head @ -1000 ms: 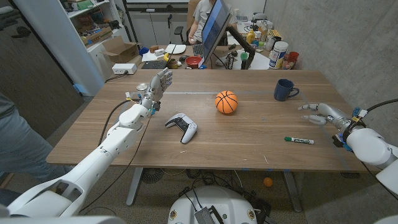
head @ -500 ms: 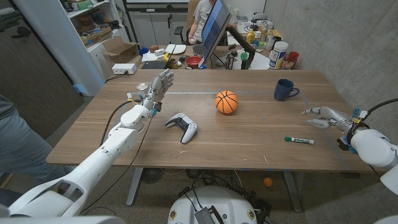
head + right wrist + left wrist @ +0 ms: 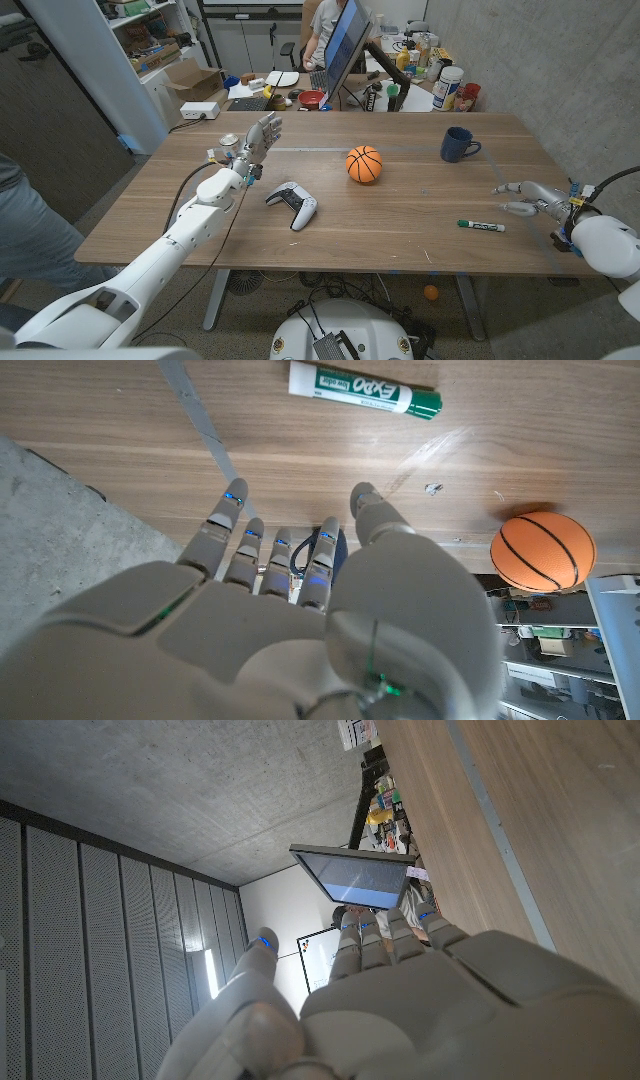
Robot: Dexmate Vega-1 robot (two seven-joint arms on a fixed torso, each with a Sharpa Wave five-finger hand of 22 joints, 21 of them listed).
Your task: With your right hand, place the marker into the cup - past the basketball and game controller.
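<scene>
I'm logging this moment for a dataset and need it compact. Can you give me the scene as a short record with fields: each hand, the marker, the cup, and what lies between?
right hand: open, holding nothing, above the table near its right edge, just beyond the marker
left hand: open, raised over the table's far left part
marker: green-capped, lying on the table, untouched
cup: dark blue, upright at the far right, handle to the right
basketball: mid-table
game controller: white, left of the ball
task state: marker not yet picked up
</scene>
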